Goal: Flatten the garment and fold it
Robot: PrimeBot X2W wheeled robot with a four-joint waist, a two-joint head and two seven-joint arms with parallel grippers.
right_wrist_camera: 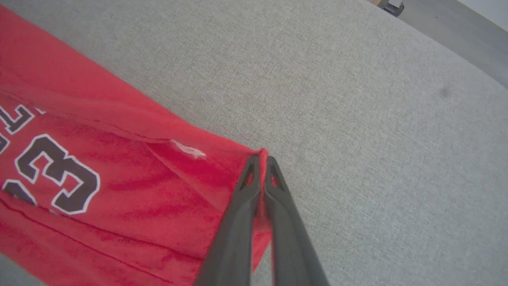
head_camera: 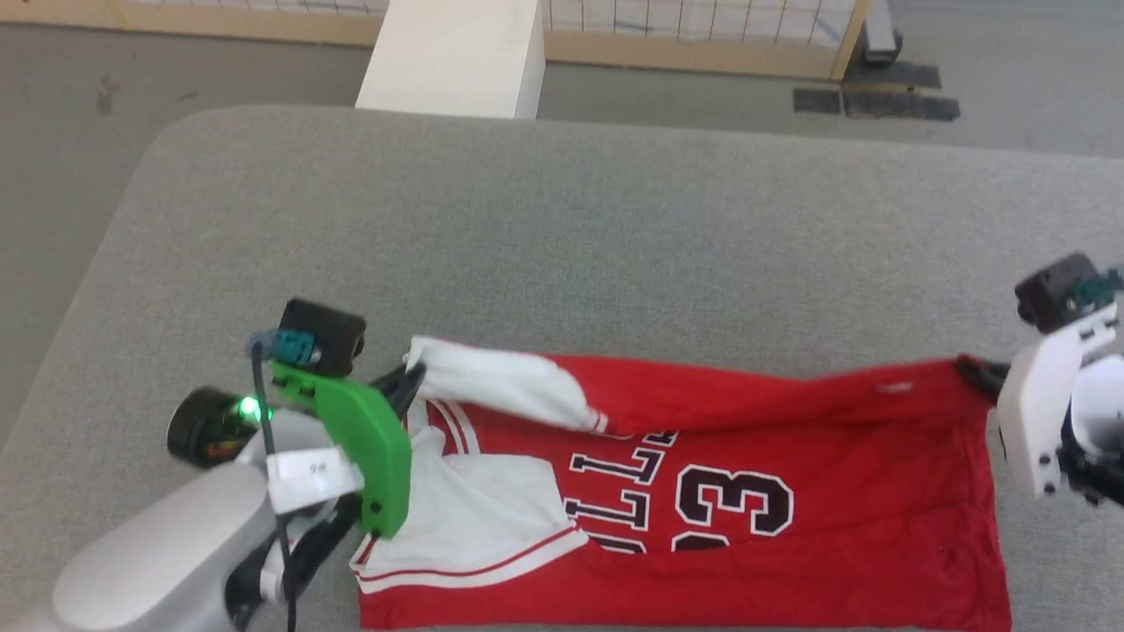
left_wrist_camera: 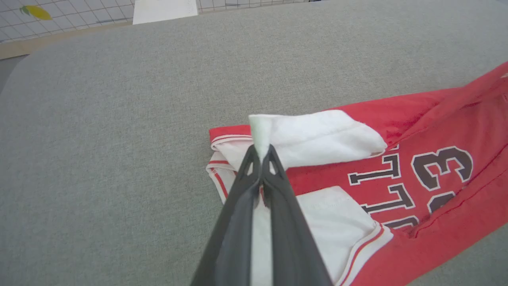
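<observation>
**Left tool** [left_wrist_camera: 262, 153]: the jaws are pressing together on a fold of the white sleeve [left_wrist_camera: 317, 137]. A tuft of white cloth is poking out past the tips. In the head view the left tool [head_camera: 406, 379] is sitting at the garment's far left corner, with a green bracket [head_camera: 369, 439] riding on the wrist just behind it.

**Right tool** [right_wrist_camera: 261, 159]: the jaws are pinching tight on the red hem corner [right_wrist_camera: 234, 157]. In the head view the right tool [head_camera: 973, 370] is gripping at the garment's far right corner.

**Garment** [head_camera: 790, 527]:
- It is lying lengthways across the near part of the bench [head_camera: 571, 246], with the sleeve end to the left and the hem to the right.
- Its far edge is running between the two tools and folding over toward the near side in one long red roll.
- I cannot tell whether that edge is hanging clear of the bench.
- The black white-outlined lettering [head_camera: 615, 491] and numerals [head_camera: 733, 505] are facing up, their far parts tucking under the roll.
- The second sleeve [head_camera: 474, 518] is lying flat near the left wrist, its striped trim showing.
- The near edge is running off the bottom of the head view.

**Surroundings:** the bench is grey and cloth-covered, and its far left corner is rounded. A white pillar [head_camera: 457, 53] is standing beyond it on a grey floor [head_camera: 53, 175].
</observation>
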